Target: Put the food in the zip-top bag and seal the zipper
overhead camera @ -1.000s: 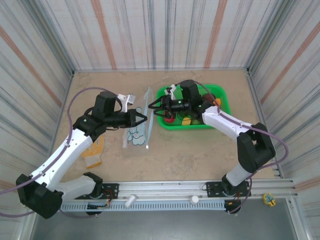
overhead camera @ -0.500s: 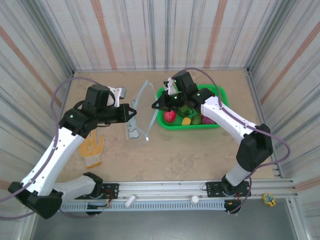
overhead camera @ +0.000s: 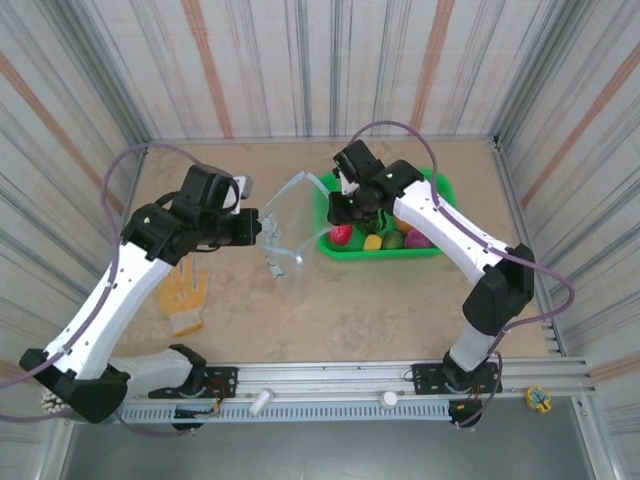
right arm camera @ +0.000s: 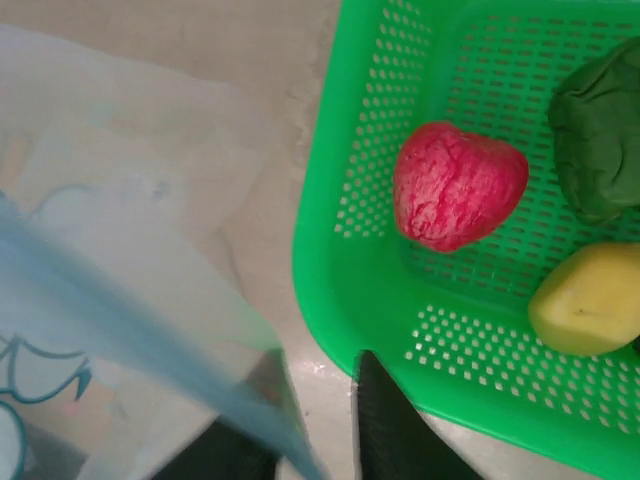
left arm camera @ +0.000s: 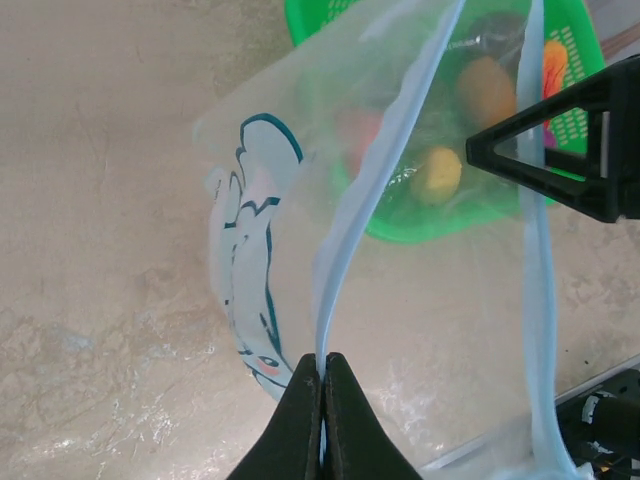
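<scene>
1. Step in hand, as I judge it: getting the mouth of the zip-top bag (overhead camera: pixel 281 243) open; no food is loaded yet.
2. The left gripper (left arm camera: pixel 322 362) has its jaws clenched on the zipper (left arm camera: pixel 352 215), holding that lip up off the bench (overhead camera: pixel 380 300) at left of centre.
3. The right gripper (right arm camera: pixel 318 365) hangs at the basket's left edge, jaws apart, with the bag's other blue strip running across between them; no pinch on it can be made out.
4. The next move calls for the right jaws to clamp that strip and draw it away to the right, so the mouth gapes wide enough for a fruit.
5. The food sits in the green basket (overhead camera: pixel 380 253) just right of the bag: a red piece (right arm camera: pixel 455 185), a yellow piece (right arm camera: pixel 590 300) and a green piece (right arm camera: pixel 600 140).
6. In the way: the basket wall close beside the right jaws, and limp, crinkly film that may sag shut.
7. A yellow glove (overhead camera: pixel 182 295) lies near left, well apart.
</scene>
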`<state>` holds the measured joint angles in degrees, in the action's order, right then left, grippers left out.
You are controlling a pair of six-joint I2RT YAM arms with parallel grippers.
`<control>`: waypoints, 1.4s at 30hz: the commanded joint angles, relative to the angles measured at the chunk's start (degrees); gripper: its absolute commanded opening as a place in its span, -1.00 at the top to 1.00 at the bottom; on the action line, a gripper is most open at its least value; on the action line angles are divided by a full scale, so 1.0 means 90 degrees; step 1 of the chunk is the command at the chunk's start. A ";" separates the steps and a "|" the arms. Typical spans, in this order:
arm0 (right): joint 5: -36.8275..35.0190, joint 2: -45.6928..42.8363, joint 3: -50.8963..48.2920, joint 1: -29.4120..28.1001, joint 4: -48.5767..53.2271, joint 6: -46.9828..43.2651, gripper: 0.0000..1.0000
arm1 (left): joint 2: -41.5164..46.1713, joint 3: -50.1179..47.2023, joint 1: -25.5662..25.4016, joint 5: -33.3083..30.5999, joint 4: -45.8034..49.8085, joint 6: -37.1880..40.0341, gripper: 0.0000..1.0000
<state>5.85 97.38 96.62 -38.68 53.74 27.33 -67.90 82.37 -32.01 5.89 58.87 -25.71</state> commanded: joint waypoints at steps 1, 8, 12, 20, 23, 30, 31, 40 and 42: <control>0.0208 -0.0051 0.0452 -0.0112 0.0099 -0.0117 0.01 | -0.0166 0.0194 -0.0061 -0.0030 -0.0051 -0.0063 1.00; -0.0189 -0.0081 0.1723 -0.0437 0.0614 -0.0228 -0.02 | -0.0497 0.0308 -0.0081 0.0482 -0.0499 -0.0169 1.00; 0.0039 0.0035 0.2118 -0.0723 0.0731 -0.0193 0.58 | -0.0579 0.0360 -0.0080 0.0555 -0.0608 -0.0190 1.00; 0.0476 0.0781 0.2178 -0.1051 0.0621 0.1064 1.00 | -0.0484 0.0509 -0.0081 0.0354 -0.0672 -0.0263 1.00; 0.1024 0.1180 0.2142 -0.1165 0.0336 0.1613 1.00 | -0.0389 0.0644 -0.0086 0.0352 -0.0682 -0.0256 1.00; 0.0814 0.1712 0.2259 -0.1270 -0.0014 0.2339 0.81 | -0.0152 0.0592 -0.0084 0.0614 -0.0906 -0.0393 1.00; 0.0737 0.1742 0.2209 -0.1255 -0.0029 0.2380 0.75 | -0.0089 0.0601 -0.0086 0.0537 -0.0890 -0.0359 1.00; 0.0064 0.1850 0.1854 -0.1269 0.0347 0.1678 -0.40 | 0.0105 0.0969 -0.0068 -0.0200 -0.0198 0.0097 1.00; -0.0207 0.1890 0.1852 -0.1271 0.0540 0.1526 -0.46 | 0.0122 0.0997 -0.0071 -0.0292 -0.0120 0.0141 1.00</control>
<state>8.69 113.19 114.06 -49.93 54.54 44.01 -67.72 89.76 -32.38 6.04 55.13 -26.63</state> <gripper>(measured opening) 0.724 0.052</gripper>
